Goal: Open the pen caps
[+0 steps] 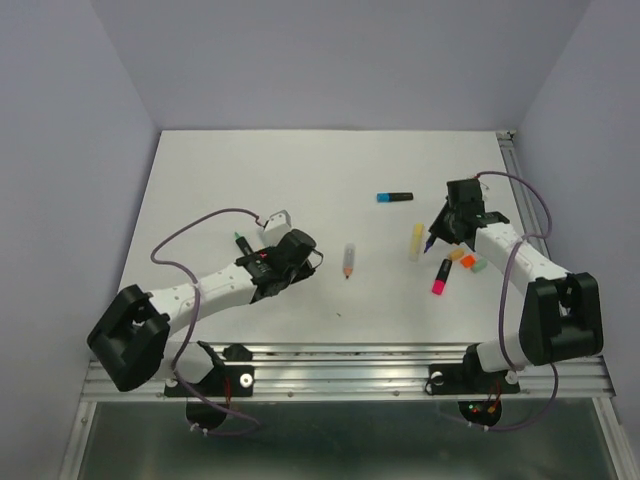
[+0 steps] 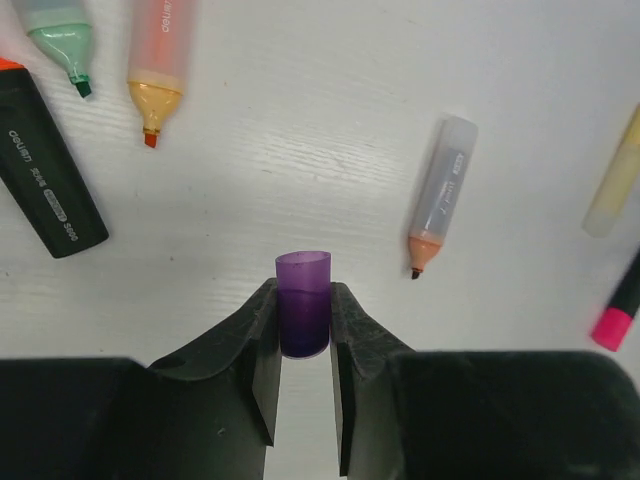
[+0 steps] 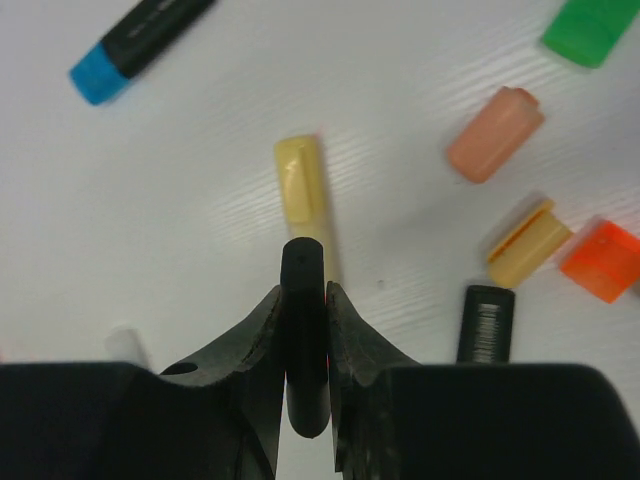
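1. Left hand: pinching one purple cap, off any pen.
2. Right hand: pinching one uncapped purple pen.
3. Five loose on the desk near it: green cap, peach cap, yellow cap, orange cap, pale green cap.

I log: translucent purple plastic cap, off, pinched in my left gripper; green cap, peach cap, pale-yellow cap, orange cap, pale-green cap, off, loose, near one another; blue cap on its black pen.
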Available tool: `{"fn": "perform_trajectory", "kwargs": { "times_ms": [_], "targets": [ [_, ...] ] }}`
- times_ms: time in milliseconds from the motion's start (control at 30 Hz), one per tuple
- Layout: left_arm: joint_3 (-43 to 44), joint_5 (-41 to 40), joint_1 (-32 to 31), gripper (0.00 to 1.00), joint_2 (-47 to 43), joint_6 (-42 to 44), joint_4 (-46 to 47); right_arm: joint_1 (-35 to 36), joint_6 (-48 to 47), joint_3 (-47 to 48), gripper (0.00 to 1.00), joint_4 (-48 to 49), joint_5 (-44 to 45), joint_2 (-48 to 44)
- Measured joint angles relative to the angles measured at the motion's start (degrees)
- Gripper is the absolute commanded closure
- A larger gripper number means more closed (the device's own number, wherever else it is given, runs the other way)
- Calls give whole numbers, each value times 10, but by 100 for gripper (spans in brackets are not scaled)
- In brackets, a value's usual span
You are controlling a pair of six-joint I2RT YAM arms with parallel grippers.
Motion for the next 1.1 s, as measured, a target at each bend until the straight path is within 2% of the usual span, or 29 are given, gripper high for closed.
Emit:
{"fn": "perform_trajectory", "kwargs": {
  "times_ms": [233,467,633,767,900,967,1000,1033,1100],
  "targets": [
    [71,-2,29,97,107,40,-42,-17,-34,0,99,-43,76,73],
    [98,-7,38,74,153,59,-66,-17,-51,9,91,-42,103,102],
    [98,-8,38,66,155,66,-73,-18,-54,30,83,-39,111,131],
    [98,-8,38,52,155,69,-75,-18,-53,50,79,-39,119,158],
    [98,-9,38,45,155,73,-77,-18,-54,52,72,-39,117,160],
    [98,-9,38,41,155,74,-78,-18,-53,52,67,-39,111,160],
    [98,-9,38,39,155,75,-79,-18,-54,53,60,-40,109,160],
    [98,-9,38,37,155,75,-79,-18,-53,54,47,-42,108,160],
    [99,-9,38,30,155,75,-79,-18,-51,57,34,-43,104,158]
  ]
}}
